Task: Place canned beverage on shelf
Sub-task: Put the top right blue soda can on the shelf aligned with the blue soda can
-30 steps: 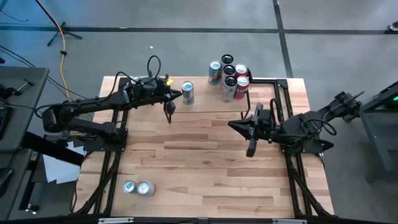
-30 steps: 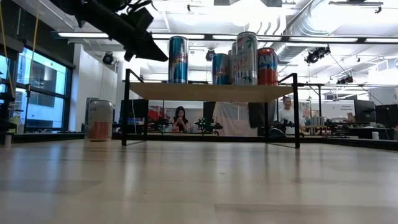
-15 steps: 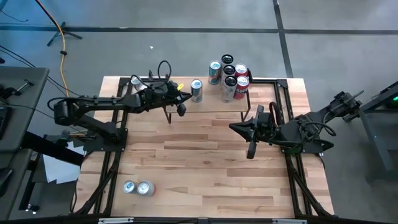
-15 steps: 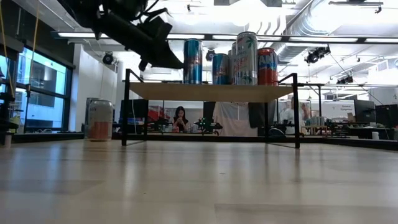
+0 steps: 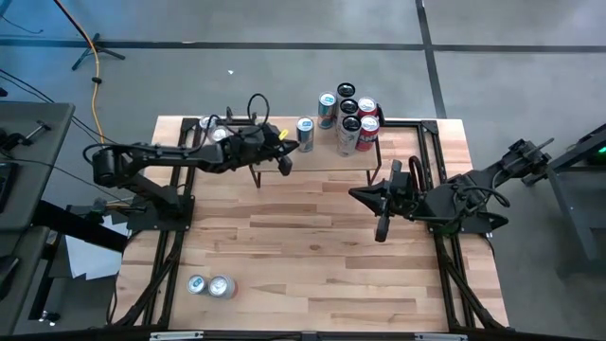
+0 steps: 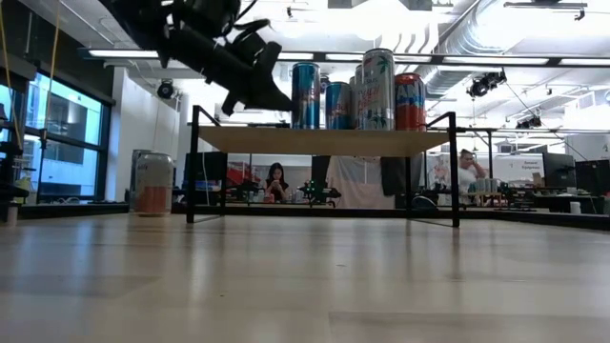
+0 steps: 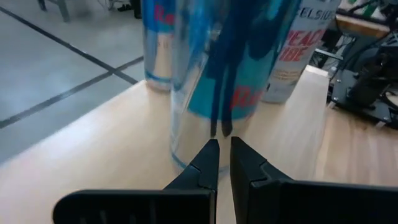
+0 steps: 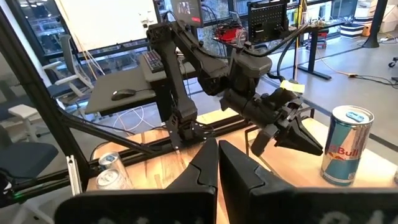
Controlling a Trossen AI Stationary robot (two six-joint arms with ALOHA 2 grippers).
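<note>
Left hand, closed and empty, sits just beside the blue can on the shelf; right hand closed mid-counter.

Shelf pale matt wood (black metal legs); can glossy metal.

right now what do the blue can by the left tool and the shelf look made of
Blue can: likely thin metal, glossy printed wall that mirrors the left tool, silvery pull-tab top. Shelf: light wood plank top, matte, on thin black legs, probably metal.
</note>
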